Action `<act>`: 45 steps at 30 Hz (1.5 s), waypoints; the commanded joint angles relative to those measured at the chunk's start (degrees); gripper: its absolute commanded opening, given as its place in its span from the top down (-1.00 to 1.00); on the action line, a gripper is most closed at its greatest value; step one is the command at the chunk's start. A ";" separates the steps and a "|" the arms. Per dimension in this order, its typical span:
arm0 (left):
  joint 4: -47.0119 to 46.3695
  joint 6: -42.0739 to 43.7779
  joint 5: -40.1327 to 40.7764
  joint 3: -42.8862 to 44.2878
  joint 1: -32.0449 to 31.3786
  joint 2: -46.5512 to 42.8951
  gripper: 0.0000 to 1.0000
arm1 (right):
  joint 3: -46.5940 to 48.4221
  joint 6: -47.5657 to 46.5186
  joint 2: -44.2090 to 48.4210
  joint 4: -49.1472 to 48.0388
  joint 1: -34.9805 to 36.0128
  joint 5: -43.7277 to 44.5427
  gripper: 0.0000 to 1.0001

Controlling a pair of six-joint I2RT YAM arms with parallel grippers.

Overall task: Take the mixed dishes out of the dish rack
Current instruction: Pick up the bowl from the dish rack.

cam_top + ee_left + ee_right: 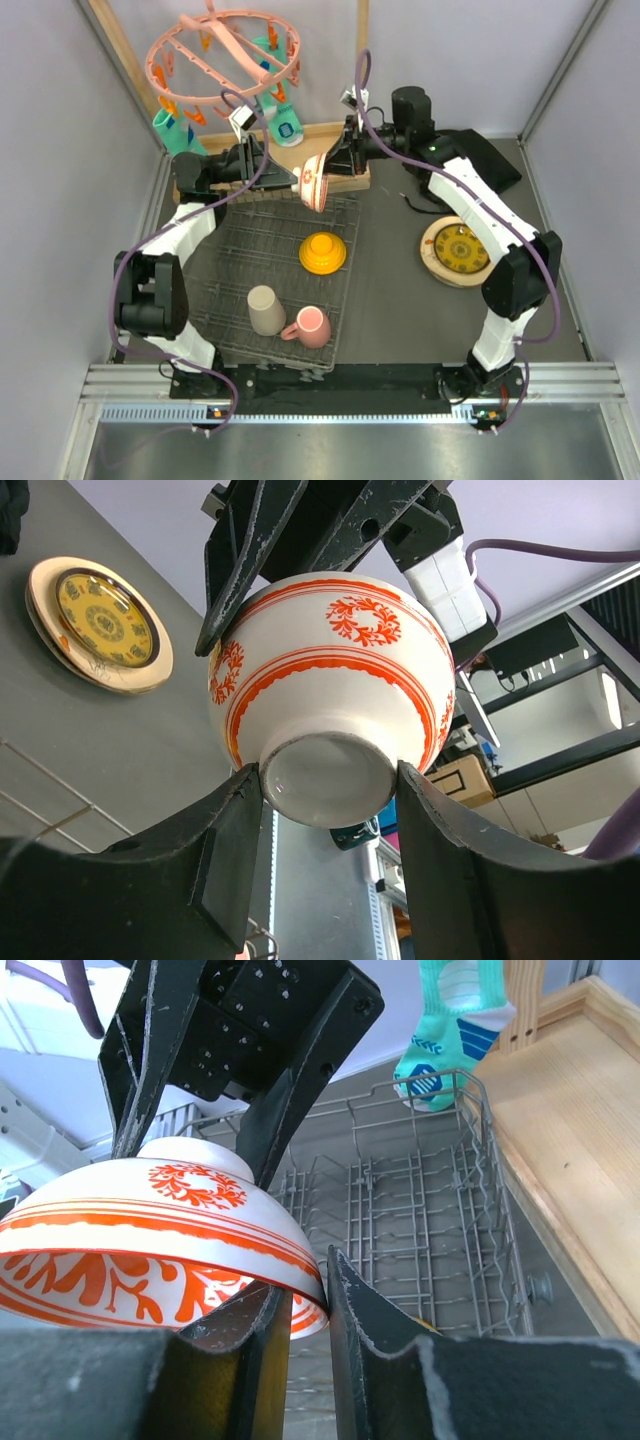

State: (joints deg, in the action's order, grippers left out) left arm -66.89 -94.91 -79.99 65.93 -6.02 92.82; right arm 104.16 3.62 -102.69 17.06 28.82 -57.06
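Note:
A red-white bowl hangs tilted on its side above the far edge of the dish rack, between both arms. My left gripper is shut on the bowl's foot, one finger on each side. My right gripper pinches the bowl's rim, one finger inside and one outside. In the rack sit an orange bowl upside down, a beige cup and a pink mug. A small yellow patterned plate lies on a cream plate on the table to the right.
A wooden frame with a pink peg hanger and hanging socks stands at the back, its wooden base right behind the rack. A black object lies at the back right.

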 commanded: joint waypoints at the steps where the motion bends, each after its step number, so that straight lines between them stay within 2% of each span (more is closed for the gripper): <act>1: -5.44 0.61 2.11 2.10 0.05 0.26 0.84 | -0.71 1.92 4.43 -0.80 0.98 -2.88 1.00; 10: -4.91 0.69 2.11 2.01 0.13 0.08 0.00 | -1.59 1.57 6.45 -0.62 0.98 -2.80 1.00; 13: -4.91 0.96 2.20 1.92 0.22 0.00 -0.18 | -1.85 1.48 6.98 -0.54 0.98 -2.62 1.00; 14: -4.74 0.96 2.03 1.92 0.22 0.00 -0.31 | -1.85 1.57 7.16 -0.36 0.98 -2.45 1.00; 17: -4.74 1.13 2.03 1.75 0.31 0.00 -0.41 | -1.94 1.31 7.33 -0.01 0.98 -2.44 1.00; 23: -4.74 1.31 2.03 1.57 0.75 0.26 -0.51 | -1.85 1.57 7.60 0.08 0.98 -2.45 1.00; 45: -7.54 -0.62 2.38 1.92 4.70 1.58 -0.52 | 0.08 -2.83 3.91 6.67 0.89 1.34 1.00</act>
State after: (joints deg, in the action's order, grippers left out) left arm -69.38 -94.63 -78.39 66.00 -2.44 93.67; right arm 101.60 1.48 -99.29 24.99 29.08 -54.94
